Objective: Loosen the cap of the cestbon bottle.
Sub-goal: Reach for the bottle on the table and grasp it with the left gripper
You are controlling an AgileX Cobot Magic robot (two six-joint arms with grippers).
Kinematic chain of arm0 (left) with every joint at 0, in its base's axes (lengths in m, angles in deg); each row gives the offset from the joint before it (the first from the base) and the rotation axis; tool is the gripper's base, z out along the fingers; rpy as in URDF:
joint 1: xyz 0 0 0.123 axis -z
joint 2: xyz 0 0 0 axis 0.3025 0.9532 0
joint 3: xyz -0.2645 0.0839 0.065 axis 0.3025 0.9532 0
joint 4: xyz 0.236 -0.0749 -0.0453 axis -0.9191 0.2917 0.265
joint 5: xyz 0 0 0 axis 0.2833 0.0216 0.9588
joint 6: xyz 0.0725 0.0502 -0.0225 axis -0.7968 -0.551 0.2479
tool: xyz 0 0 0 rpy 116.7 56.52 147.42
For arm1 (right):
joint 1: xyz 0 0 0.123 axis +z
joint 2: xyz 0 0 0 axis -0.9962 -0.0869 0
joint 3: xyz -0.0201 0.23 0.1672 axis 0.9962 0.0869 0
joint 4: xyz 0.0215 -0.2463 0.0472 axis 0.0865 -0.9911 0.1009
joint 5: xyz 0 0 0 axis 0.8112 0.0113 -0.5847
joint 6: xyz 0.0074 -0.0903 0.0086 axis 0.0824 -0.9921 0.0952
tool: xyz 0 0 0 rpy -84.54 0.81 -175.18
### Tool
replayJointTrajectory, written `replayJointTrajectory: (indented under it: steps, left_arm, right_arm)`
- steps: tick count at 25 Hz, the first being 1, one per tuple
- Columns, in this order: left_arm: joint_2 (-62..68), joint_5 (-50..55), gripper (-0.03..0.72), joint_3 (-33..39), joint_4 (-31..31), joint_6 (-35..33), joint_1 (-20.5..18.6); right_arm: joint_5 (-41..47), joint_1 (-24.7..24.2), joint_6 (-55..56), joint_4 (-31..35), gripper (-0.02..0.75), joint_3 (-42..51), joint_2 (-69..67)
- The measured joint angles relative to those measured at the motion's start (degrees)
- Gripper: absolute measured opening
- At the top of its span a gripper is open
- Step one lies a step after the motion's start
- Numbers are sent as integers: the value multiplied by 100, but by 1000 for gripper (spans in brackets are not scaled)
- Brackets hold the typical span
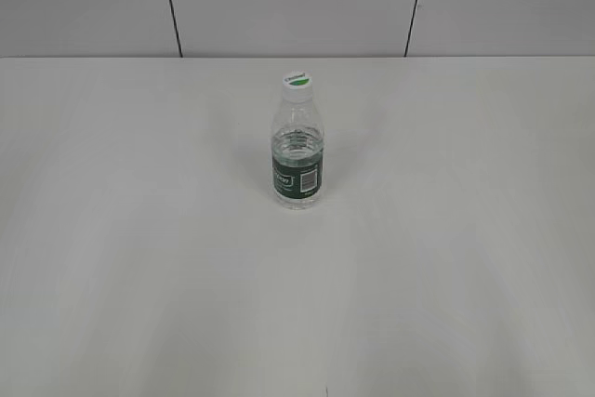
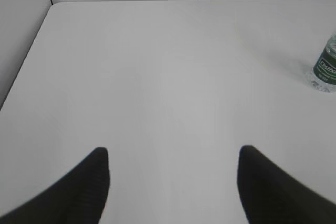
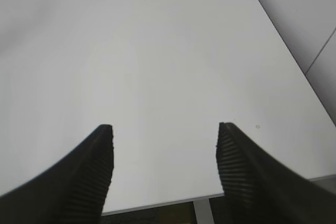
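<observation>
Two claws, the left claw point(image 2: 173, 156) and the right claw point(image 3: 165, 129), stand wide and empty above the white counter point(image 1: 139, 230), well apart from the upright bottle point(image 1: 297, 151) with its cap point(image 1: 297, 84) on.

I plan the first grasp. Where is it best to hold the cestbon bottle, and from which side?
Probably the ribbed body of the cestbon bottle, at the label, from its left side: it stands upright and alone, which leaves the cap free from above.
</observation>
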Motion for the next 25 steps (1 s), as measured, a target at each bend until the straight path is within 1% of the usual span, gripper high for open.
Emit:
replayJointTrajectory:
  steps: [15,17,20,25]
  left_arm:
    - [6,-53,462,-7,-43,0,0]
    - [109,-351,461,-86,-122,0,0]
    - [471,-1315,460,-143,-234,0,0]
    - [1636,-2800,459,-156,-313,0,0]
  right_arm:
    - [0,0,0,0,471,0,0]
    - [-6,0,0,0,471,0,0]
    - [-5,0,0,0,471,0,0]
    - [-5,0,0,0,471,0,0]
